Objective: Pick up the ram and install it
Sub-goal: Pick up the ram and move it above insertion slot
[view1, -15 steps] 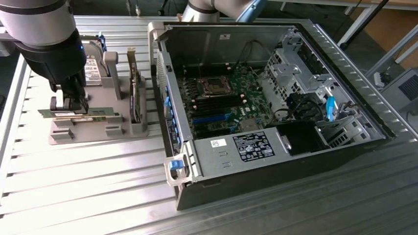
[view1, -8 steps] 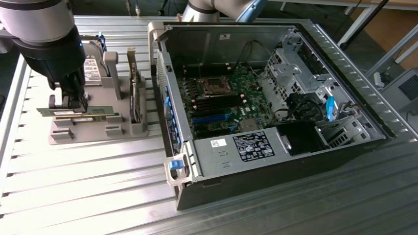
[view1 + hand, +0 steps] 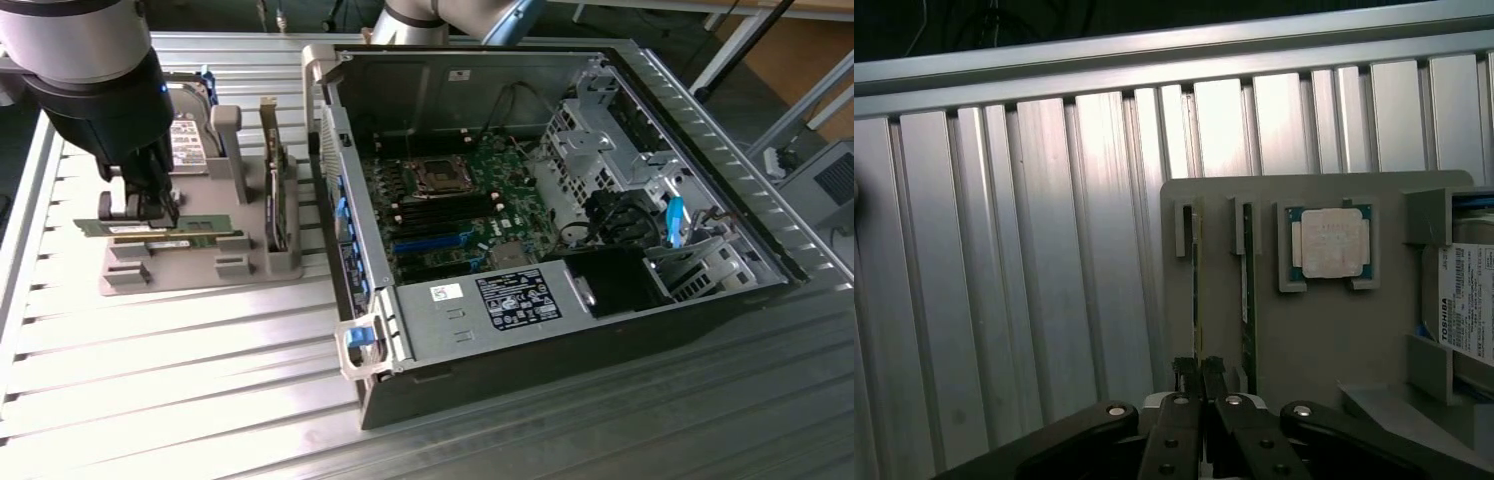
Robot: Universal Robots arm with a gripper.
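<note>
My end effector (image 3: 1199, 372) is pinched nearly closed on the top edge of the ram (image 3: 1195, 290) — a thin green stick held on edge above the grey holder (image 3: 1314, 340), directly under my fingertips. A second stick (image 3: 1247, 290) stands in the holder below it — the open computer case (image 3: 534, 200) sits well apart on the counter (image 3: 160, 380).

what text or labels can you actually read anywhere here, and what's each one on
"TOSHIBA": on the white label of the drive standing in the grey holder.
Black label on the silver power supply box: too small to read.
White sticker beside it: too small to read.
Long green ram stick: any print is too small to read.
Square silver processor chip: no legible marking.
</note>
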